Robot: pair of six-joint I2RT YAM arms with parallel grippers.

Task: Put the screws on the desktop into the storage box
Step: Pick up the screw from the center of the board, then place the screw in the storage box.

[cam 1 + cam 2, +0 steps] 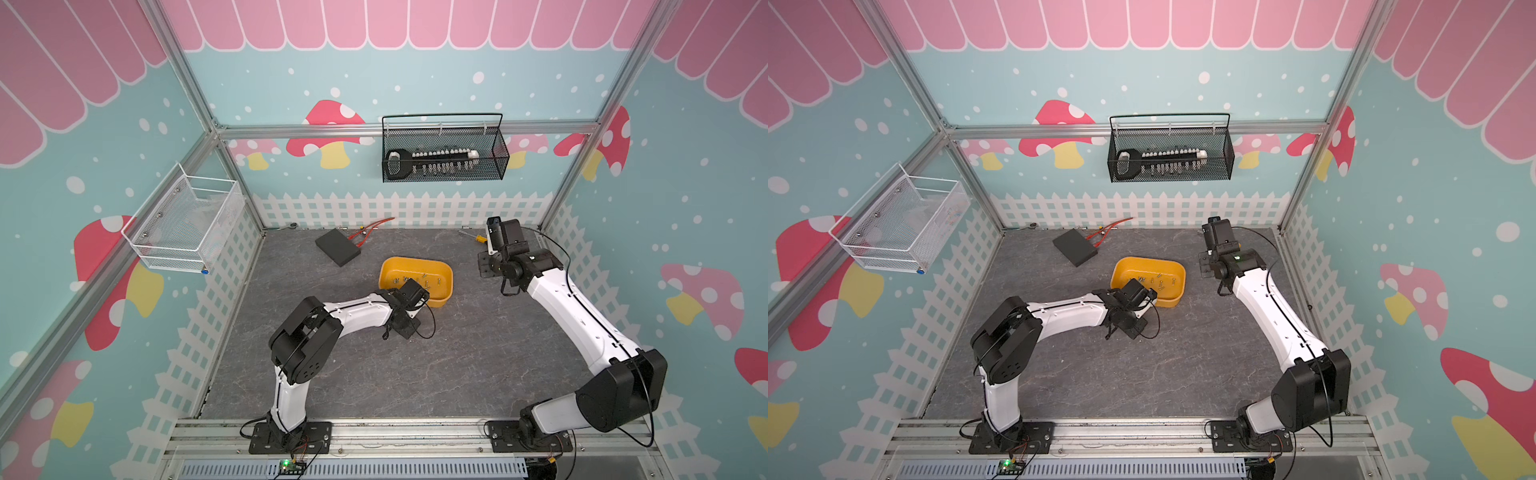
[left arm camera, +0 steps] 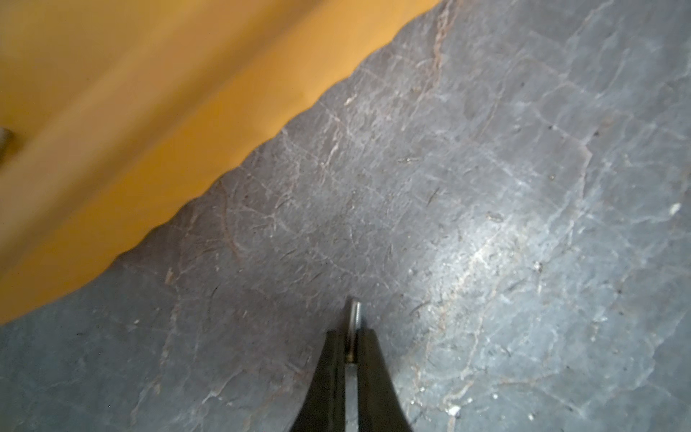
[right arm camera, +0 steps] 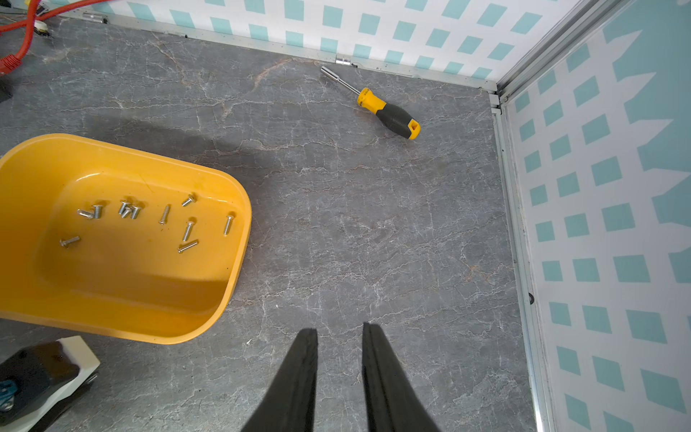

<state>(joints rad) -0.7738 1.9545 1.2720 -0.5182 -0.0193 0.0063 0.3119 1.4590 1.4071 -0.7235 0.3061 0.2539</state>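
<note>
L wrist view: the left gripper (image 2: 351, 334) had its thin black fingers (image 2: 329, 374) pinched together on one tiny silver metal screw (image 2: 353, 318), shank sticking out past the tips; it sat over the dark grey marbled desktop (image 2: 486, 187), just beside the outer wall of the shallow yellow-orange plastic storage box (image 2: 112, 112), not inside it; couldn't tell whether the screw touched the surface. R wrist view: the right gripper (image 3: 340, 329) had its fingers apart w/ nothing between them, over bare desktop near the box's short end, not touching it; approx ten other silver screws (image 3: 187, 230) lay scattered on the box floor; a yellow-and-black-handled screwdriver (image 3: 389, 112) lay well apart, near the back corner. In both top views the box stood around mid-desktop w/ the left arm's wrist over its near edge.
</note>
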